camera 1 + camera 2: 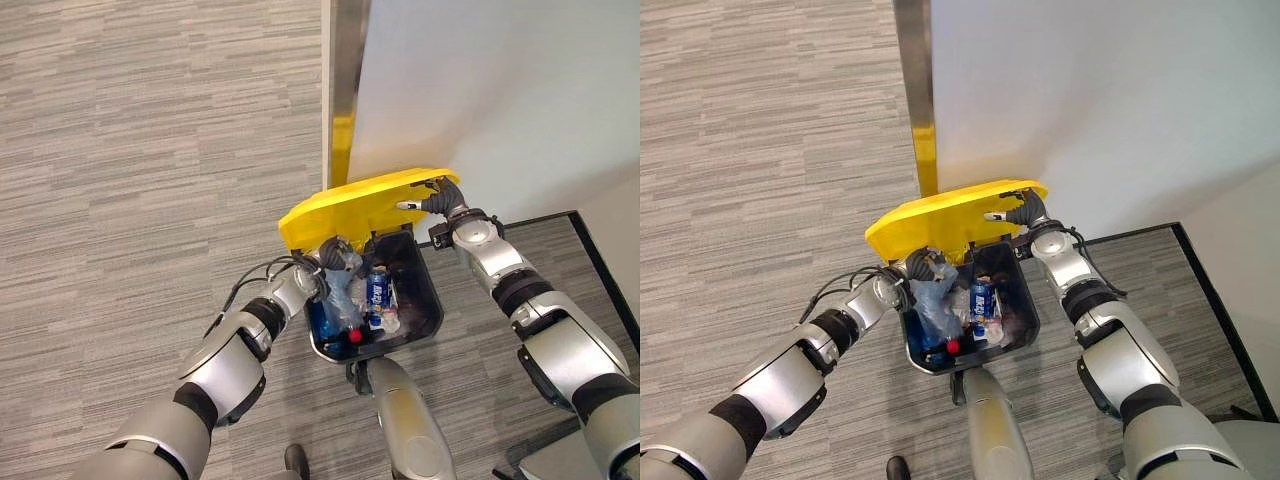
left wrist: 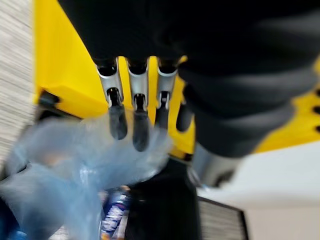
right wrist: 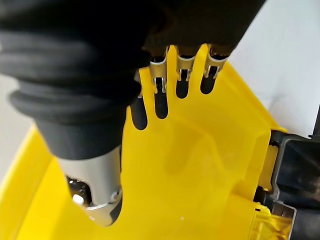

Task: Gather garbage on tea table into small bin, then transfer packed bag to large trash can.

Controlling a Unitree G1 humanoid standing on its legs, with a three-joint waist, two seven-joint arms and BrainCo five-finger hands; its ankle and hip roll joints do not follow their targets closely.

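A dark large trash can [image 1: 425, 300] stands on the grey carpet floor [image 1: 140, 150] in the lower middle of the left eye view, against a white wall [image 1: 500, 90] that takes the upper right of the frame. A metal post [image 1: 345, 60] with a yellow lower part runs down the wall's edge from the top centre to just behind the can. The can's yellow lid [image 1: 350, 205] is swung up and open, standing tilted above the can's far rim.

The right hand [image 1: 432, 198] comes in from the right side and rests against the lid near its upper right end; in the right wrist view the right hand's fingers [image 3: 182, 82] are straight and spread flat on the yellow surface, holding nothing.

The left hand [image 1: 335, 258] reaches from the lower left to the far-left part of the can's opening, over a translucent bluish bag [image 1: 335, 295] that lies in the can's left half. In the left wrist view the left hand's fingers [image 2: 140, 130] point down onto the crumpled plastic, touching its top; whether they pinch it cannot be told.

Inside the can, beside the bag towards the centre, stands a blue-labelled bottle [image 1: 377, 290], and a small red cap [image 1: 354, 337] shows near the front rim.
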